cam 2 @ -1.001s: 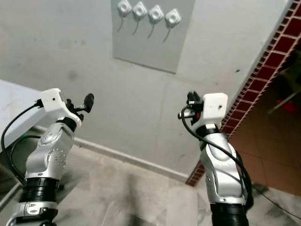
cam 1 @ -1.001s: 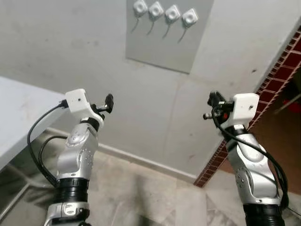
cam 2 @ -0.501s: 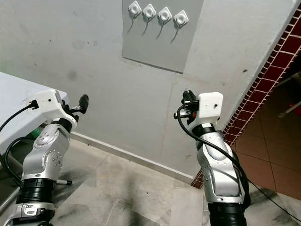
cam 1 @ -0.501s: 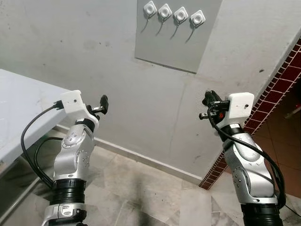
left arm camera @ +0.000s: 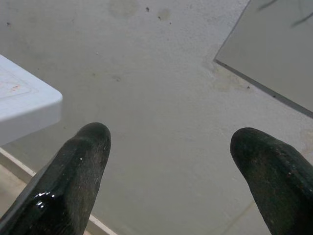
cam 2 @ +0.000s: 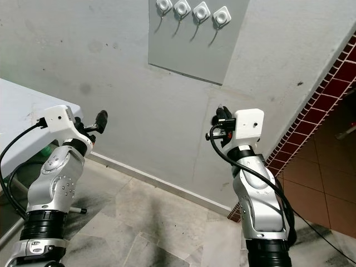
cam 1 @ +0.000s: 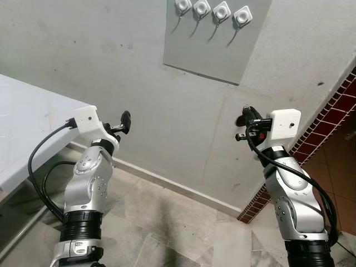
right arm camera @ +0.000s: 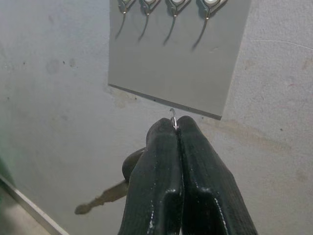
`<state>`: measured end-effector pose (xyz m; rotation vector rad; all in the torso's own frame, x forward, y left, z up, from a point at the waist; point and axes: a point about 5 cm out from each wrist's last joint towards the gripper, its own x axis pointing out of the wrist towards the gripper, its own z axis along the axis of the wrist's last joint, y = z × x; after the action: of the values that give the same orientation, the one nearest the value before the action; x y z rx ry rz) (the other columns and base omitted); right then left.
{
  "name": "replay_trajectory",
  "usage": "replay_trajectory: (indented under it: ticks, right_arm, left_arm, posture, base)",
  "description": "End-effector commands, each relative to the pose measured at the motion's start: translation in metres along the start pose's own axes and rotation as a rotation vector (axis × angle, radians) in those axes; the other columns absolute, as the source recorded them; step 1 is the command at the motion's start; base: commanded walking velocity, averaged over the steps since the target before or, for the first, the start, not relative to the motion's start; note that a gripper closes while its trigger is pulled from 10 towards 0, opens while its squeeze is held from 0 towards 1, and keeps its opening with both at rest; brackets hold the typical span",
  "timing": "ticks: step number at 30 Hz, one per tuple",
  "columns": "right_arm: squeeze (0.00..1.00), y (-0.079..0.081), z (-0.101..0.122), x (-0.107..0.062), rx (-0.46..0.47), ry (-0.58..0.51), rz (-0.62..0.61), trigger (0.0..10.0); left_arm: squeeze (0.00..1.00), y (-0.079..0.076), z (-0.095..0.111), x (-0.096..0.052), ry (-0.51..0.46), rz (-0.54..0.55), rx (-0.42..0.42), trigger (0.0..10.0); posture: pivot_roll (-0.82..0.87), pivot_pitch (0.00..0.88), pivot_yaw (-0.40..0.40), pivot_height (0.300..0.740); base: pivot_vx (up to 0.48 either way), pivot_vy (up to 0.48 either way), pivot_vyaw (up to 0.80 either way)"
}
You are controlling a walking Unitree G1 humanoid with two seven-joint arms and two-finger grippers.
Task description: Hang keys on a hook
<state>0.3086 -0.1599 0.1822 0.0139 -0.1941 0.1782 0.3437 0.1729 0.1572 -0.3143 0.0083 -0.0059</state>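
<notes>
The keys (right arm camera: 105, 197) are pinched by the closed right gripper (right arm camera: 176, 128) below the hook panel (cam 1: 214, 44); the ring and dangling key are seen from the right wrist. The left gripper (left arm camera: 171, 147) is held open, below the panel.

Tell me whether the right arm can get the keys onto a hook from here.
Probably not yet: the hooks sit well above the right gripper, though nothing blocks the wall between them.

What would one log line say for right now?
right gripper: shut on key | left gripper: open | hooks: bare, above
</notes>
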Motion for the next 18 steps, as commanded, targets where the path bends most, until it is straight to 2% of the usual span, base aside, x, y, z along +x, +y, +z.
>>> replay_trajectory:
  ticks: [1,18]
  right_arm:
    - [0.00,-0.0001,0.0096,0.0012,-0.001,-0.036,0.007,10.0]
    - [0.00,0.0028,0.0077,0.0011,-0.001,-0.032,0.027,10.0]
  left_arm:
    - [0.00,-0.0059,0.0072,0.0013,-0.027,-0.028,0.002,10.0]
    - [0.00,-0.0052,0.0080,0.0000,-0.034,-0.035,0.002,10.0]
  posture:
    - [-0.06,0.000,-0.074,0.724]
    - [-0.05,0.000,-0.079,0.724]
  base:
    - [0.345,0.000,0.00]
    - [0.398,0.000,0.00]
